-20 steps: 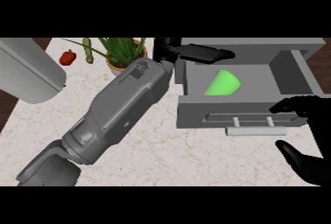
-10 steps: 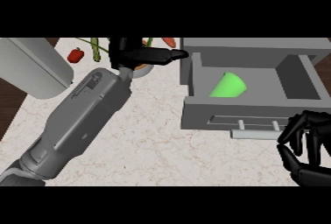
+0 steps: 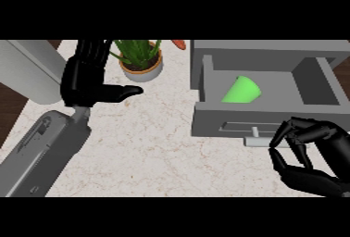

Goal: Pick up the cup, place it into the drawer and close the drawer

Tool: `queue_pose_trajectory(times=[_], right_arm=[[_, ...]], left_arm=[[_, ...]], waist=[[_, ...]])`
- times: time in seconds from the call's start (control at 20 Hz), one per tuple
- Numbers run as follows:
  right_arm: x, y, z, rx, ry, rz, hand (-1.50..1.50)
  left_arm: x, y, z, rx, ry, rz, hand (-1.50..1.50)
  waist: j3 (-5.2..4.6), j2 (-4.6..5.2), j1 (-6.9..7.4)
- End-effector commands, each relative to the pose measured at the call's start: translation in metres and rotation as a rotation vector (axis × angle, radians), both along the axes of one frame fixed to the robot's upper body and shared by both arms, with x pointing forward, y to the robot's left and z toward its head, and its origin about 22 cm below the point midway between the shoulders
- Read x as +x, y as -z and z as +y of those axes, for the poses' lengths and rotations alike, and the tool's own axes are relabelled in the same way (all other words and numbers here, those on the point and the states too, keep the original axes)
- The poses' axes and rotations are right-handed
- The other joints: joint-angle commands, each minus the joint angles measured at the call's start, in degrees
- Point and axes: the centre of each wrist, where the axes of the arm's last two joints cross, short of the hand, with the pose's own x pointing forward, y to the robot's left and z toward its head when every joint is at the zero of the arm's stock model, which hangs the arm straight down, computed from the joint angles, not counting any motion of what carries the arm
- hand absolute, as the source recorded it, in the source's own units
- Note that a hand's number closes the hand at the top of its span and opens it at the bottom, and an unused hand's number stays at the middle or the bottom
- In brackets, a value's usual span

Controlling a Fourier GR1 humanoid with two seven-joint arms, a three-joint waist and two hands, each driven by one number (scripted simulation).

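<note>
1 green cup [image 3: 241, 91] aslant in open drawer [image 3: 226, 115]

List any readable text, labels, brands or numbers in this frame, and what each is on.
None: the head view shows no words, labels, brands, numbers or signs.
Checked and plain: the drawer front, green cup, plant pot, grey container at the left, left hand and right hand.

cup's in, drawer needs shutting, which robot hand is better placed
Right: the right robot hand is at the drawer front, by its handle; the left robot hand is off beside the potted plant.
</note>
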Motion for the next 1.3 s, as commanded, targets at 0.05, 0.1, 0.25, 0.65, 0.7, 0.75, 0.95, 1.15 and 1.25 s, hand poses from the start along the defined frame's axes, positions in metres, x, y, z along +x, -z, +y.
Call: queue_pose_trajectory(times=[0.05,0.1,0.25,0.65,0.7,0.75,0.95,1.15,1.25], right_arm=[[0.012,0.005,0.008,-0.244,-0.049,-0.05,1.5],[0.004,0.006,0.004,-0.325,-0.071,-0.089,1.5],[0.016,0.032,0.019,-0.446,-0.087,-0.094,1.5],[0.062,0.077,0.057,-0.549,-0.041,-0.089,-1.5],[0.058,0.086,0.044,-0.571,-0.035,-0.068,-1.5],[0.072,0.095,0.058,-0.583,-0.022,-0.051,-1.5],[0.075,0.126,0.043,-0.674,-0.04,-0.038,-1.5],[0.118,0.137,0.052,-0.673,-0.053,0.009,-1.5],[0.119,0.155,0.064,-0.665,-0.052,0.004,-1.5]], left_arm=[[-0.025,0.009,0.03,-0.022,0.006,0.014,-1.5],[-0.032,0.017,0.032,-0.007,0.028,0.016,-1.5],[-0.042,0.03,0.05,-0.001,-0.014,-0.002,-1.5],[-0.07,0.047,0.104,-0.009,-0.017,0.017,-1.5],[-0.083,0.06,0.111,-0.012,-0.027,0.018,-1.5],[-0.088,0.034,0.117,-0.018,0.002,0.018,-1.5],[-0.081,0.055,0.122,-0.031,-0.017,-0.005,-1.5],[-0.081,0.055,0.135,-0.01,-0.034,0.004,-1.5],[-0.088,0.055,0.125,-0.029,-0.002,-0.004,-1.5]], waist=[[0.01,0.17,0.17],[0.02,0.07,0.24],[0.02,0.35,0.1],[-0.01,0.45,-0.74],[-0.01,0.41,-0.77],[0.03,0.4,0.14],[0.01,0.45,-0.93],[0.03,0.61,-0.55],[0.04,0.52,-0.62]])
